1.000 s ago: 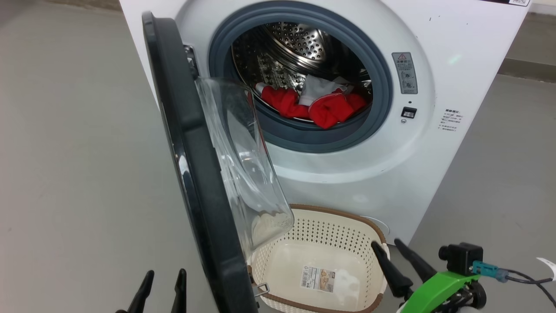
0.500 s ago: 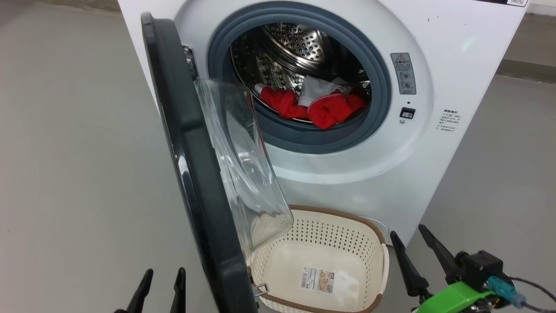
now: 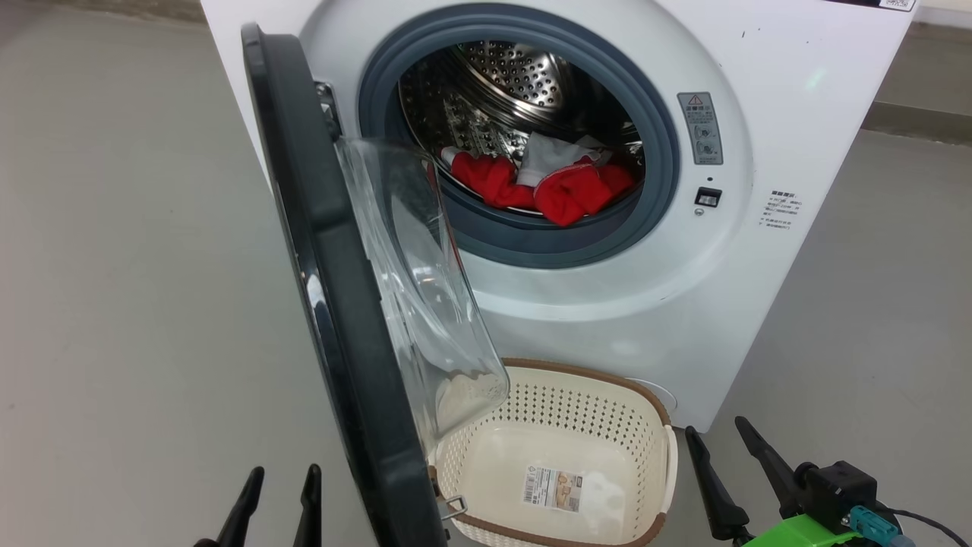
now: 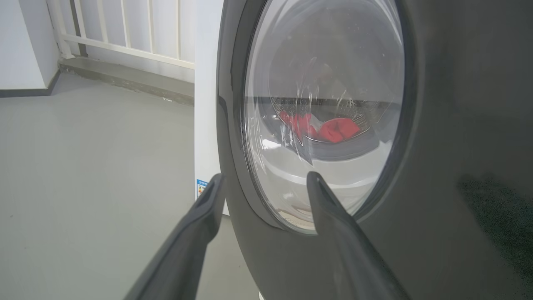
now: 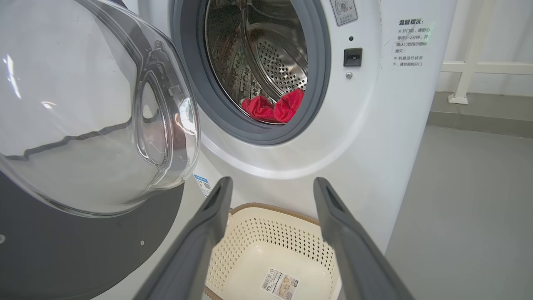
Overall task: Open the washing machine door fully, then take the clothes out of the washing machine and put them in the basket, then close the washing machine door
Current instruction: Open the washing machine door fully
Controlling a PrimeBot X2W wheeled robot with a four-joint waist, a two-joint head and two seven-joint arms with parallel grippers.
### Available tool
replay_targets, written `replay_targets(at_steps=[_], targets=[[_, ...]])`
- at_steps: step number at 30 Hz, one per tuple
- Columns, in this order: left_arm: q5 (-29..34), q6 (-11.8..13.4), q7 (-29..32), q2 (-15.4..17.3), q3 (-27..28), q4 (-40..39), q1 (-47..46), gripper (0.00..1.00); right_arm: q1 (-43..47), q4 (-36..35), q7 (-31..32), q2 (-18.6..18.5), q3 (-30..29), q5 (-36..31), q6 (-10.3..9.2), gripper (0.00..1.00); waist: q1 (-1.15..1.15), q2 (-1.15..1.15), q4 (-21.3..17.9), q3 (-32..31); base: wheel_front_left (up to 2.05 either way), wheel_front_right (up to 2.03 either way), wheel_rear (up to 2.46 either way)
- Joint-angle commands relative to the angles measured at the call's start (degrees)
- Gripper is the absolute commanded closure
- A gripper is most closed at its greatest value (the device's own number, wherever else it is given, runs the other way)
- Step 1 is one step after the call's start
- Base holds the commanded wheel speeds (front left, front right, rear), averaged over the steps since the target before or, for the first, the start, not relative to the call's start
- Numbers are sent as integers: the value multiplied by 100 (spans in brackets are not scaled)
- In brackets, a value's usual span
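Observation:
The white washing machine (image 3: pixel 706 304) stands with its door (image 3: pixel 323 251) swung out towards me, black rim edge-on and glass bowl facing right. Red clothes (image 3: pixel 550 188) with a light grey part lie at the front of the steel drum. On the floor below the opening sits the cream basket (image 3: pixel 577 371), holding nothing but its label. My left gripper (image 3: pixel 285 471) is open, left of the door's outer face (image 4: pixel 437 125). My right gripper (image 3: pixel 715 425) is open too, just right of the basket (image 5: pixel 275 207), pointing at the machine; the clothes (image 5: pixel 272 108) lie above and beyond it.
Grey floor spreads to the left and right of the machine. A white railing (image 4: pixel 137 29) on a low step runs behind it. The door's glass bowl (image 5: pixel 91 104) overhangs the basket's left part. A green bracket with a small camera (image 3: pixel 831 486) rides on my right wrist.
My right gripper has drawn back to the right, off the basket's right rim to beside it. The head view has shifted slightly. The left gripper, door and clothes have stayed put.

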Motion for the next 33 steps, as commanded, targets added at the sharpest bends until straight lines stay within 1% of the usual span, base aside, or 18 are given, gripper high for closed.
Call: replay_targets(at_steps=[1,4,5,6,7,8,11,14,17,20,22,23,26,29,31,33], targets=[[57,5,-70,32,188,-173,-152,0,-127,-111,-60,-45,141,-57,37,0,0,0,2,8,0,0,0],[59,15,-70,32,181,-181,-160,0,-140,-118,-60,-42,134,-81,37,0,0,0,7,22,0,0,0],[57,17,-70,32,180,-182,-163,44,-148,-118,-60,-41,125,-87,37,0,0,0,8,25,0,0,0],[56,18,-70,32,181,-181,-164,64,-157,-118,-60,-40,118,-95,37,0,0,0,8,26,0,0,0],[57,19,-70,32,185,-181,-165,80,-167,-122,-60,-39,112,-108,37,0,0,0,7,28,0,0,0],[60,20,-70,32,192,-183,-168,100,-178,-128,-60,-39,107,-122,37,0,0,0,6,29,0,0,0],[-1,60,-70,32,314,-300,-211,100,-199,-144,-60,-35,88,-144,37,0,0,0,3,21,0,0,0],[-120,121,-70,32,541,-686,-289,100,-204,-168,-60,-31,74,-162,37,0,0,0,4,15,0,0,0],[-259,199,-70,32,754,-1349,-404,100,-197,-196,-60,-28,71,-175,37,0,0,0,10,18,0,0,0],[-316,256,-70,32,736,-2180,-483,100,-188,-215,-60,-26,65,-181,37,0,0,0,16,32,0,0,0],[-278,244,-70,32,547,-2716,-492,100,-188,-226,-60,-26,58,-184,37,0,0,0,17,43,0,0,0],[-161,215,-70,32,258,-3159,-465,100,-203,-232,-60,-33,66,-192,37,0,0,0,9,65,0,0,0],[17,192,-70,32,-265,-3516,-369,100,-244,-227,-60,-46,87,-191,37,0,0,0,-3,96,0,0,0],[233,106,-70,32,-872,-3514,-238,100,-294,-218,-60,-51,112,-185,37,0,0,0,-21,129,0,0,0],[125,75,-70,32,-1236,-3330,-112,100,-331,-215,-60,-53,131,-187,37,0,0,0,-30,154,0,0,0],[80,33,-70,32,-1500,-2982,29,100,-369,-211,-60,-53,160,-186,37,0,0,0,-57,173,0,0,0]])
